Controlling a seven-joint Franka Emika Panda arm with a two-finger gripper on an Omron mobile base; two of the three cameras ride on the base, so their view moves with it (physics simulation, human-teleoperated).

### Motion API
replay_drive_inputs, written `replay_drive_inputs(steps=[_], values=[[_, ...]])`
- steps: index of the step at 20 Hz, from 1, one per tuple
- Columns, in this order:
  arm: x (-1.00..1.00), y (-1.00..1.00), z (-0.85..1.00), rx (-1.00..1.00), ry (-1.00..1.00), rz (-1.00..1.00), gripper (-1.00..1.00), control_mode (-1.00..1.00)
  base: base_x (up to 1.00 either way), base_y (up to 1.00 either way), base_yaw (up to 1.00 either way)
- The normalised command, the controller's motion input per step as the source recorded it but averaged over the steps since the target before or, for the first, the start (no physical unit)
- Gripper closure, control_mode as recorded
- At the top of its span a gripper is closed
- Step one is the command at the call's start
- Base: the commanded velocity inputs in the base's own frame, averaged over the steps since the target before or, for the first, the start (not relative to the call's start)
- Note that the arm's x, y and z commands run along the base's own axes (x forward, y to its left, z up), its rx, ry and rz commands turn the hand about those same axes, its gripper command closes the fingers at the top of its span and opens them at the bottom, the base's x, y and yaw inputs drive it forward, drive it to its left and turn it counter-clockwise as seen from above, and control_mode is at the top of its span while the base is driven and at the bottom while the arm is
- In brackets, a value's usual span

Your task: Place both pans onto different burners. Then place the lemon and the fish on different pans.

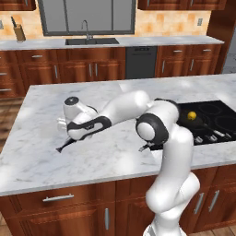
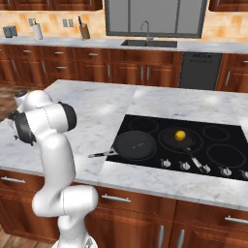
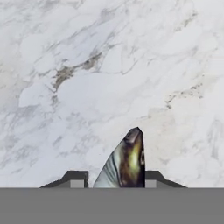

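Broadly, a white-and-grey veined marble island counter (image 2: 97,114) carries everything, with a flat black glass cooktop (image 2: 227,167) set into it at the robot's right. On that glass, thin grey ring-marked burners (image 2: 216,132) show, and two of them are covered by round, shallow black frying pans. One pan (image 2: 135,145) sits on the burner at the cooktop's near left corner, its short grey handle reaching out over the marble, and nothing lies in it. The other pan (image 2: 169,140) sits just beside it on the middle burner, handle pointing toward the row of small silver knobs (image 2: 186,165) along the front edge. A small bright yellow lemon (image 2: 180,135) rests in this second pan. Well apart from the cooktop, over bare marble on the left, the two-finger gripper (image 3: 112,183) points down at the counter. From the hand camera, its dark fingertips (image 3: 75,178) stand on either side of the slender silvery and olive-brown fish (image 3: 126,159), closed against it. From the left base camera, the fish's tail juts out below the hand, close above the marble.
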Motion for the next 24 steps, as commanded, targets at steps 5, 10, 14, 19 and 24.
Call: replay_drive_inputs(steps=[5, 10, 14, 19, 24], values=[[-0.26, -0.68, 0.49, 0.00, -0.07, 0.01, 1.00, -1.00, 0.00, 0.00, 0.00], [-0.17, -0.70, 0.34, 0.00, -0.03, 0.00, 1.00, -1.00, 0.00, 0.00, 0.00], [-0.13, -0.76, 0.12, -0.02, 0.00, -0.01, 1.00, -1.00, 0.00, 0.00, 0.00], [-0.11, -0.81, 0.06, -0.03, 0.00, -0.02, 1.00, -1.00, 0.00, 0.00, 0.00], [-0.01, -0.80, 0.01, 0.00, 0.00, -0.03, 1.00, -1.00, 0.00, 0.00, 0.00]])
